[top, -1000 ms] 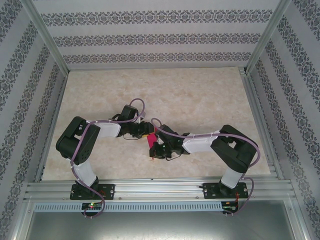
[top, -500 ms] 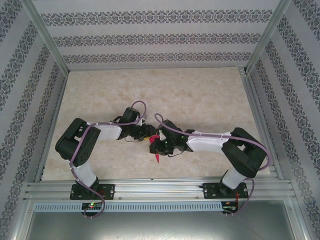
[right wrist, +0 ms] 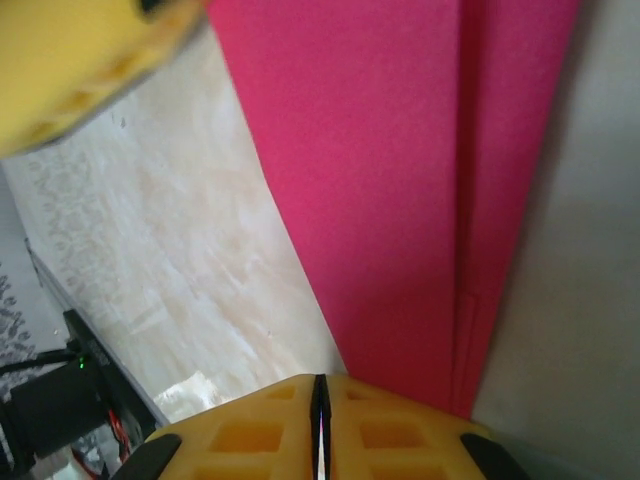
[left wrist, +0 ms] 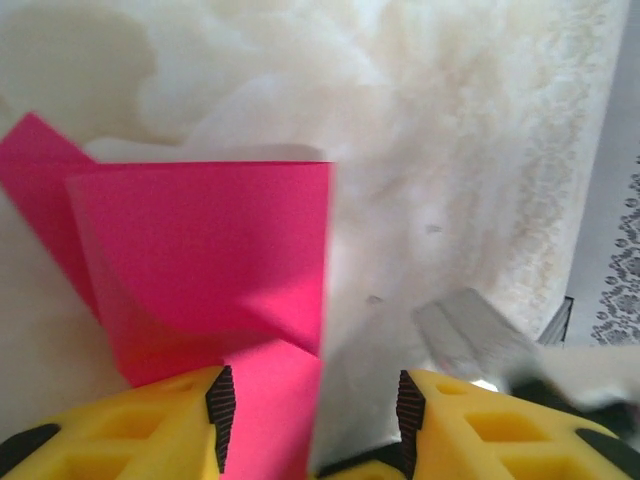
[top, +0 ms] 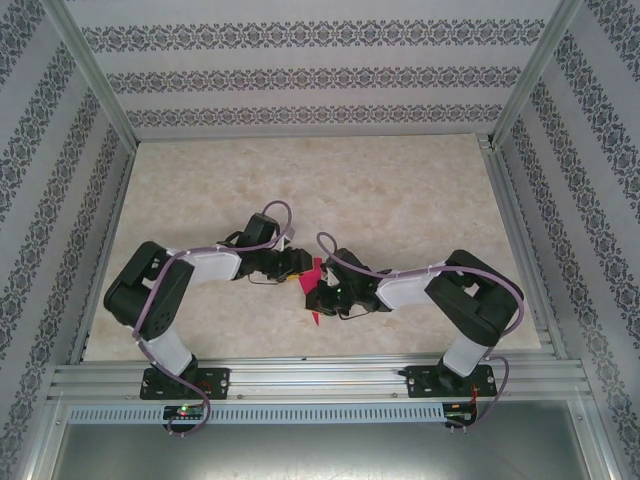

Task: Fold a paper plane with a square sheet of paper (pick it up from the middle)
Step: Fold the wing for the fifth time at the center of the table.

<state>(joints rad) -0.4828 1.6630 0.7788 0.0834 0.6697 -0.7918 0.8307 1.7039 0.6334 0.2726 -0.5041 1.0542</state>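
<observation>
**Creased pink sheet of paper (top: 316,271) held over the worktop**

The sheet (left wrist: 210,250), folded into a narrow magenta strip (right wrist: 400,180), is over the worktop, between the two grippers. The right gripper (top: 315,296) is close by it, jaws nearly shut (right wrist: 320,395). The left gripper (top: 298,265) stands half-wide (left wrist: 310,400), with the sheet between its fingers and one edge clear of a pad.

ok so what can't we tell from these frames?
- Top external: the pink paper's fold shape. It is too small, and the left gripper and right gripper overlap it.
- Right wrist: whether the nearly shut right gripper pinches the paper. Its fingers hide the lower edge.
- Left wrist: the paper's near end, cut off by the bottom edge.
</observation>
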